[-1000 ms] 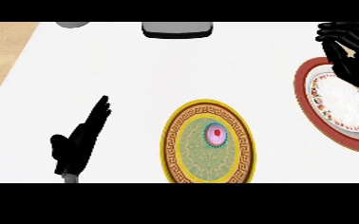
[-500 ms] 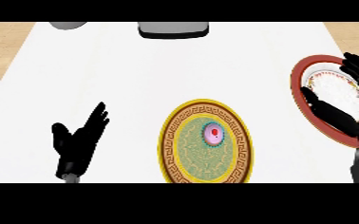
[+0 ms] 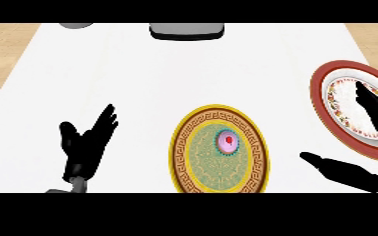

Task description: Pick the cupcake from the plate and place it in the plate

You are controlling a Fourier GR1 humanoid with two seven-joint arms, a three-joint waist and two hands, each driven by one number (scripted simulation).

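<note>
The cupcake [image 3: 227, 141] is sitting on the yellow patterned plate [image 3: 179, 152] — nothing is touching it. The right hand [image 3: 353, 174] is spreading wide, holding nothing, its fingers [image 3: 365, 100] lying over the red-rimmed plate [image 3: 317, 87]. The left hand [image 3: 87, 147] is resting open at lower left — fingers up.

No readable text or labels anywhere
</note>
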